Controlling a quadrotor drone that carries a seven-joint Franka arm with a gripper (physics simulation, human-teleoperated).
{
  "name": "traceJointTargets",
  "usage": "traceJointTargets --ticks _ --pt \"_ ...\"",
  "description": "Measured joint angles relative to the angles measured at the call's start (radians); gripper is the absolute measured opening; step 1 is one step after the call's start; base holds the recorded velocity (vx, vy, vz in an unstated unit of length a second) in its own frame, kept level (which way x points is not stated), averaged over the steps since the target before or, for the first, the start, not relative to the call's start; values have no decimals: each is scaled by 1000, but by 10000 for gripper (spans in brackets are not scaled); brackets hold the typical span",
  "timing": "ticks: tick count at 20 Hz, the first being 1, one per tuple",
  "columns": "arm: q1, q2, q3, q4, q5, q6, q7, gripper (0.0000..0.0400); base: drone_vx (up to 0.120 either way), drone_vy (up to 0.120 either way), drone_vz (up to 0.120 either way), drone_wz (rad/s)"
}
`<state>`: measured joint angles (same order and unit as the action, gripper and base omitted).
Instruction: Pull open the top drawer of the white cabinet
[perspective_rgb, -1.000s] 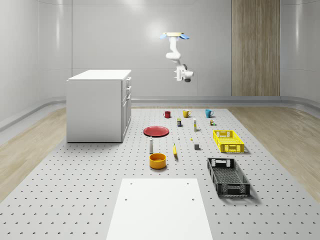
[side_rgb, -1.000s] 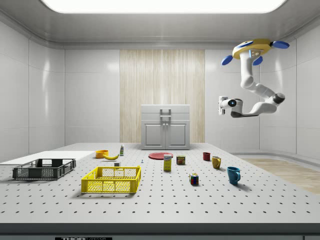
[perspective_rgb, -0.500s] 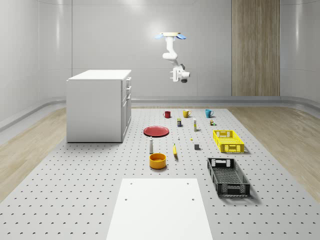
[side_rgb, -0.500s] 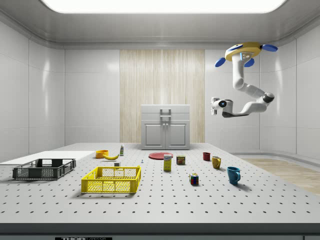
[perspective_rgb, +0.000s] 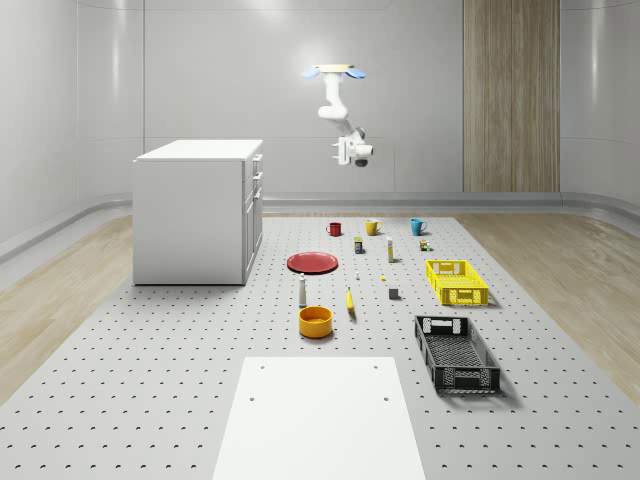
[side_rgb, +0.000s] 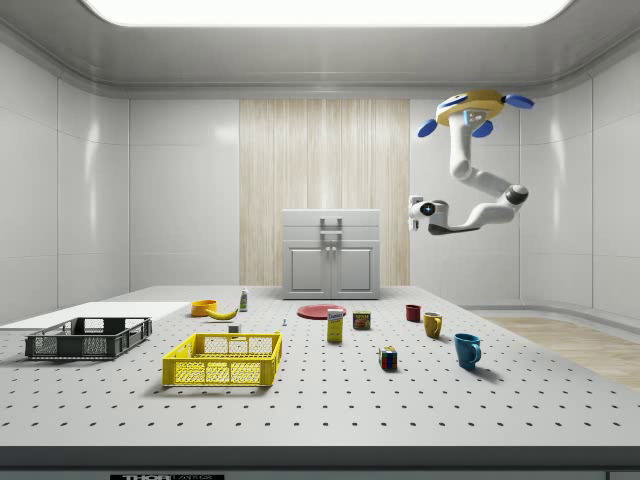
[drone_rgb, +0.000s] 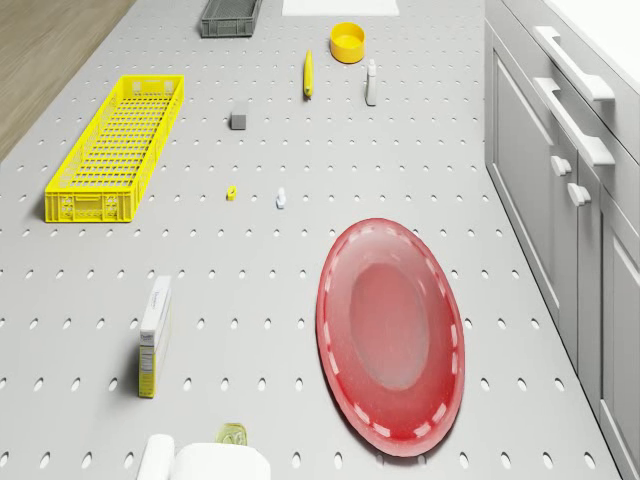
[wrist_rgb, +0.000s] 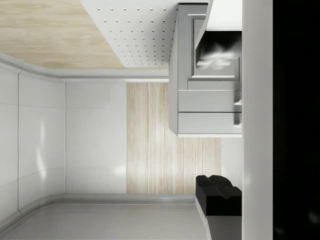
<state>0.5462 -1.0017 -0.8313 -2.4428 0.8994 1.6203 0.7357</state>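
Cabinet (perspective_rgb: 198, 212) stands on the pegboard floor at the whole-scene view's left, drawers facing the red plate (perspective_rgb: 313, 262); drone (perspective_rgb: 335, 72) hovers high, well apart from that front; top drawer (side_rgb: 331, 219) keeps its handle (side_rgb: 331, 221) lying level and crosswise; gripper (side_rgb: 413, 207) hangs at about drawer height, facing the cabinet; finger spread I cannot tell.

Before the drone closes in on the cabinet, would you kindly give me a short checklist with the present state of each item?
1. Top drawer shut, handle free: ok.
2. Drone hovering clear of the white cabinet, off its drawer side: ok.
3. Gripper at about drawer height in the side view: ok.
4. Gripper on the handle: not ok, well apart.
5. Fingers open for the handle: cannot tell.
6. Red plate on the floor below the path, out of the way: ok.
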Motion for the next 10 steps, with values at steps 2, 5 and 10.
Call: traceJointTargets --ticks 2,5,10 --pt "8 -7 -3 -1 -6 7 5 311 120 -120 0 0" --pt "19 -18 -7 -2 -14 17 11 311 120 -120 0 0" --pt "36 -35 -13 -5 -27 33 22 311 120 -120 0 0"
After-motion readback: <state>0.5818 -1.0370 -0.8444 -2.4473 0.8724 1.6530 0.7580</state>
